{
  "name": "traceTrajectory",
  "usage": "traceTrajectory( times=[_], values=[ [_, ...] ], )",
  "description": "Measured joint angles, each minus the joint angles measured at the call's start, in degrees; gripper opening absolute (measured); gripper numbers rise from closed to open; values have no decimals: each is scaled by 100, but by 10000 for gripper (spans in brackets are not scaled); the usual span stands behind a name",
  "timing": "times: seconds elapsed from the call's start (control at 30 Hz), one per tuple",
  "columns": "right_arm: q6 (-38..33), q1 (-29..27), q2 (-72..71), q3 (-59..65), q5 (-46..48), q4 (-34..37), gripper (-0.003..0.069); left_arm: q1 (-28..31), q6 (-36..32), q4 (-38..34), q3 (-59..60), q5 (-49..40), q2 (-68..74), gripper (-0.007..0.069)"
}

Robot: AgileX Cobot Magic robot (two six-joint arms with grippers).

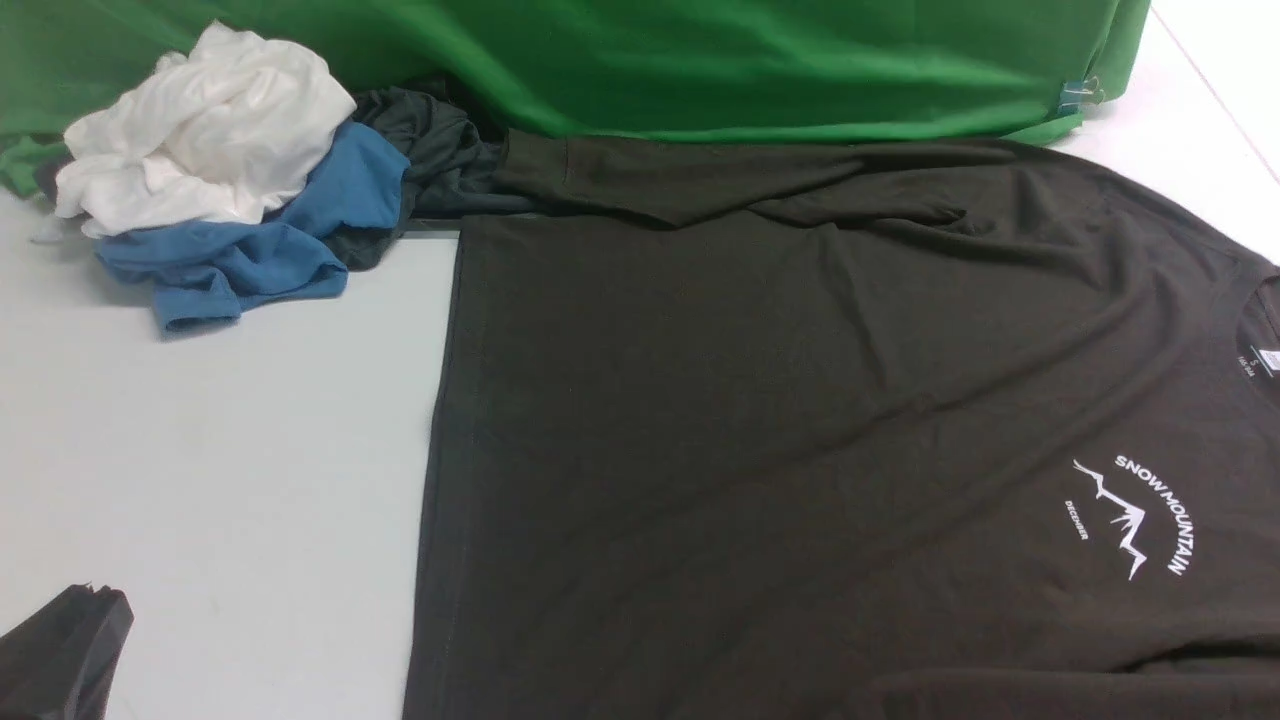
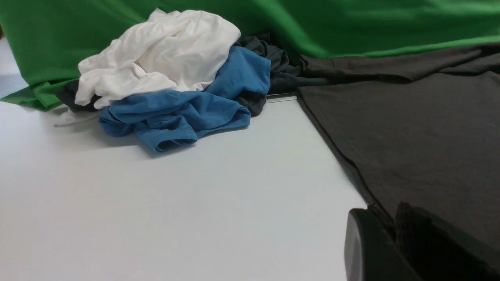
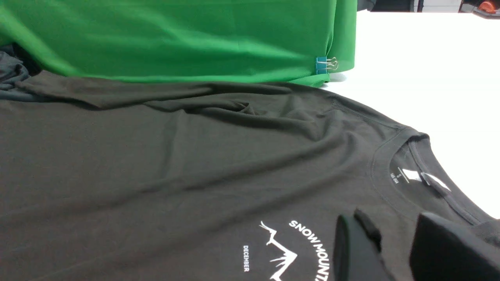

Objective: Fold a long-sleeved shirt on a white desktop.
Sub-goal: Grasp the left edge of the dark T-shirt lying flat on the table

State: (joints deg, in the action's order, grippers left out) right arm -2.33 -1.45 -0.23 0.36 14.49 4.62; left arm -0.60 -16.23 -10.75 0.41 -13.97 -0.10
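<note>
Shirt [image 1: 750, 400] lies flat, logo [image 1: 1135, 520] up, across the desk [image 1: 200, 450] from middle to right edge. Collar [image 1: 1255, 300] points to the right edge, hem [image 1: 445, 400] to the left. Far sleeve [image 1: 700, 185] is laid in along the far edge, which looks like fold one and squares the body. Spare pile [image 1: 230, 180] sits in the far-left corner, off the fold area. Right gripper [image 3: 390, 238]: jaws apart, well above the table by the collar, likely lining up a pinch. Left gripper [image 2: 392, 234]: raised at the near-left, hem side; can't tell if it's clamped on anything.
</note>
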Motion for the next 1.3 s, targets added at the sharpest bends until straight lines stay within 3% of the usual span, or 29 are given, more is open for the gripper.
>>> traceTrajectory(
  times=[1.03, 1.3],
  values=[
    [0, 0, 0, 0, 0, 0, 241, 0, 26, -8, 0, 132, 0, 111],
    [0, 0, 0, 0, 0, 0, 241, 0, 1214, -1958, 0, 1970, 0, 111]
  ],
)
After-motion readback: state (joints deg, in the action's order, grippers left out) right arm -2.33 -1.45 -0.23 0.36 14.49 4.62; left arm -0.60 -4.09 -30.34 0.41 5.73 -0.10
